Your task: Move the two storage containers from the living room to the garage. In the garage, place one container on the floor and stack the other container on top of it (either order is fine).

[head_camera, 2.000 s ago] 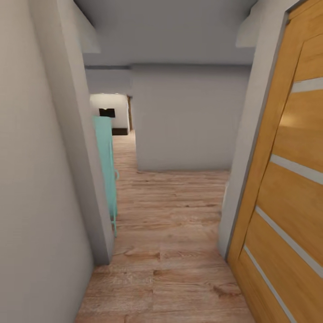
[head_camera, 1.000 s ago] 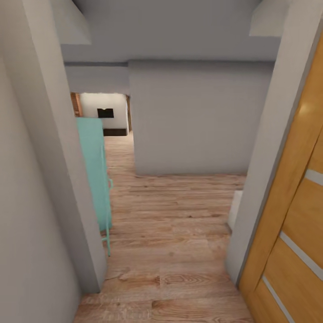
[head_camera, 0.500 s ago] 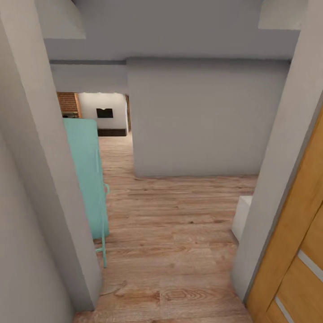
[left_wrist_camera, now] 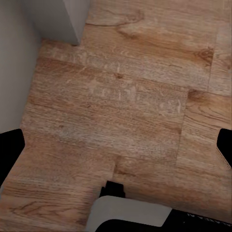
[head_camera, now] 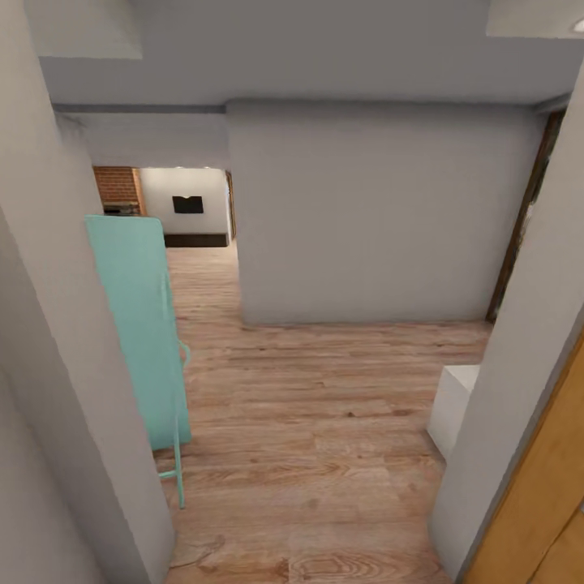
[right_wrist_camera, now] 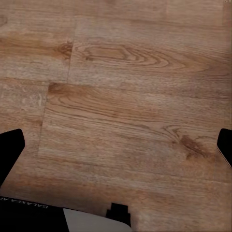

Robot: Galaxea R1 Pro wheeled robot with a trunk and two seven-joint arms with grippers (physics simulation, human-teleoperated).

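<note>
The two storage containers are out of view. I stand in a doorway facing a hallway with a light wood plank floor. Far down the passage on the left is part of the living room, with a brick fireplace and a dark low cabinet. My left gripper hangs open over the planks with nothing between its black fingertips. My right gripper is open too, empty, above bare planks, its fingertips at the frame's edges.
A teal panel on thin legs leans by the left door jamb. A grey wall blocks the way straight ahead. A white box sits low at the right, beside the jamb and an orange wooden door.
The camera has advanced into the doorway. The wooden door slid off to the right, and the brick fireplace, the white box and a dark opening at far right came into view.
</note>
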